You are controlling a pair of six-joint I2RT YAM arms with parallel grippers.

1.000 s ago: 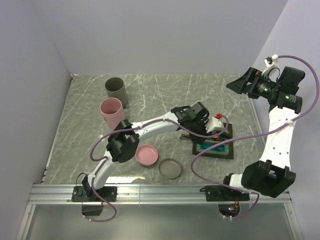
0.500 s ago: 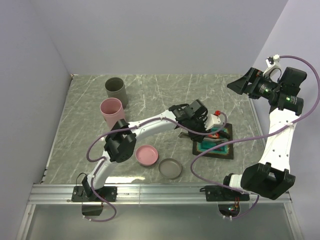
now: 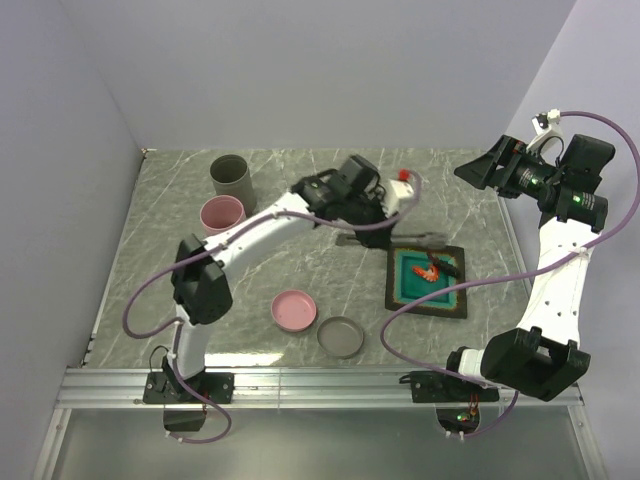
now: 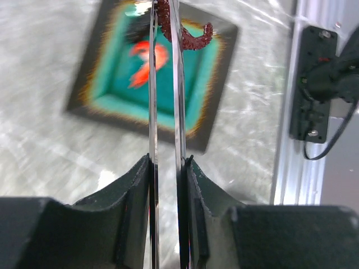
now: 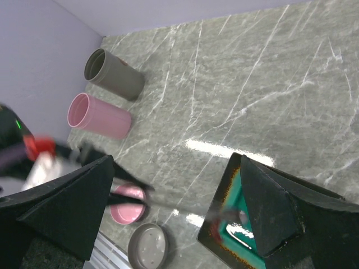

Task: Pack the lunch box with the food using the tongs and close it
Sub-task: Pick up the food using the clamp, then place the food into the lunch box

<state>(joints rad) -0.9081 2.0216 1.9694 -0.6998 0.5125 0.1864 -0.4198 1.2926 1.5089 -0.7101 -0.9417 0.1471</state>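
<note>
One pair of tongs (image 4: 152,101) is clamped by L gripper (image 4: 167,162); R gripper (image 5: 175,168) is spread wide open w/ nothing held.

No text, label, brand, number or sign is being shown legibly in any of the views.
</note>
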